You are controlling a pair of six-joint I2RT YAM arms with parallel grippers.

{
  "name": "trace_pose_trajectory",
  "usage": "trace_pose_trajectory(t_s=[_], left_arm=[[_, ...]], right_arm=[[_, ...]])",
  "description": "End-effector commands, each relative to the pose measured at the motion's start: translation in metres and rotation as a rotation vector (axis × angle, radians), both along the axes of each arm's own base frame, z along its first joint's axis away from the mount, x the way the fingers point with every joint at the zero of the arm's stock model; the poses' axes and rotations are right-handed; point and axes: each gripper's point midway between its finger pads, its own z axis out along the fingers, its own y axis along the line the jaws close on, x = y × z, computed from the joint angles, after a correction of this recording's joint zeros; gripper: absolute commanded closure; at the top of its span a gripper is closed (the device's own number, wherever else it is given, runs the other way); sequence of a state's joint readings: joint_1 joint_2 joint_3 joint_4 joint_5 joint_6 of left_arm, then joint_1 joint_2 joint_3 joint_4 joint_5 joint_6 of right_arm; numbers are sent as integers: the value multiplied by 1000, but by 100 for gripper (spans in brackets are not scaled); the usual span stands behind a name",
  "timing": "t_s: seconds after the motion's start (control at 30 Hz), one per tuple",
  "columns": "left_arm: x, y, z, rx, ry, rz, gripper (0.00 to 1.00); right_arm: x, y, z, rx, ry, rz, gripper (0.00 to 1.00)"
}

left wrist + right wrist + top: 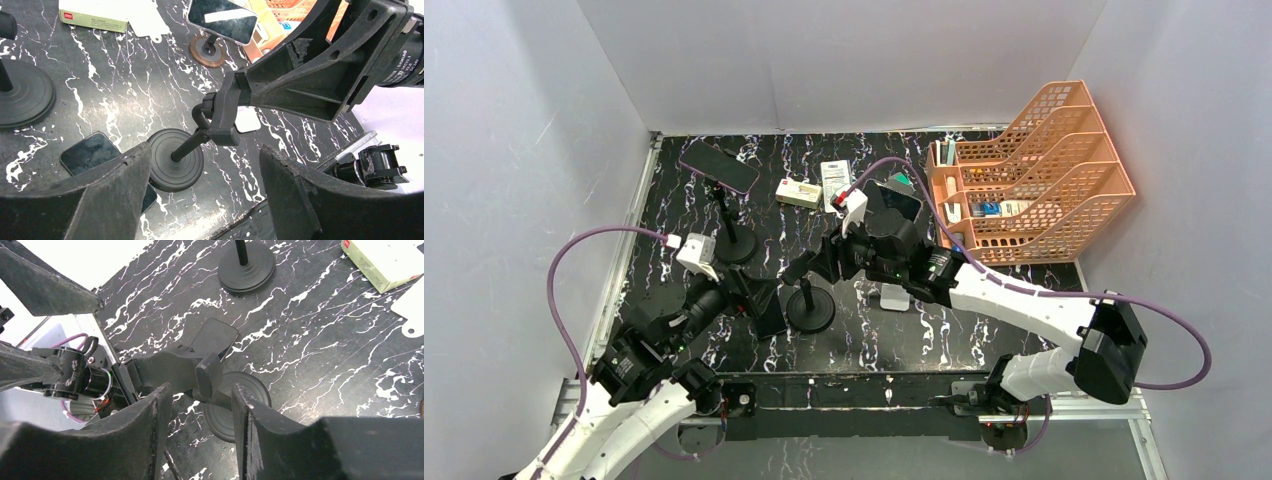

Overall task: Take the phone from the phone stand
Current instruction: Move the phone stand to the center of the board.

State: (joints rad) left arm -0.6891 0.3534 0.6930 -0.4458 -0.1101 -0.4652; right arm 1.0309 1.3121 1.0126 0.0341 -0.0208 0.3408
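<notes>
A black phone stand rises from a round base [811, 310] in the middle of the table, and its head [222, 117] carries nothing. A dark phone [771, 312] lies flat on the table beside that base, also seen from the left wrist as the phone [87, 152] and from the right wrist as the phone [214, 337]. My right gripper [201, 390] straddles the stand's head [207, 374], jaws narrowed with a gap still showing on one side. My left gripper [205, 155] hangs open low over the base and the flat phone, holding nothing.
A second stand [736, 245] at the back left holds a phone [719, 165]. A third phone [222, 19] sits on a brown-based stand near the orange file rack [1034, 170]. A small box [799, 193], a white packet [834, 183] and a white pad [894, 297] lie nearby.
</notes>
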Motion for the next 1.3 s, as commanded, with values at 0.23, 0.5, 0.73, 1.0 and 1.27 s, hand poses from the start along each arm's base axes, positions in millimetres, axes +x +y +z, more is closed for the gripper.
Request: trace_pose_trajectory(t_s=[0.23, 0.5, 0.73, 1.0, 1.27], left_arm=[[2, -10, -9, -36, 2, -28, 25], [1, -14, -11, -32, 8, -51, 25], [1, -11, -10, -35, 1, -38, 25], [1, -6, -6, -51, -22, -14, 25], [2, -4, -6, -48, -24, -4, 25]], right_arm=[[3, 15, 33, 102, -31, 35, 62], [7, 15, 36, 108, -41, 19, 87], [15, 8, 58, 151, -94, -41, 99], [45, 4, 95, 207, -194, -143, 99], [86, 6, 110, 239, -239, -208, 99]])
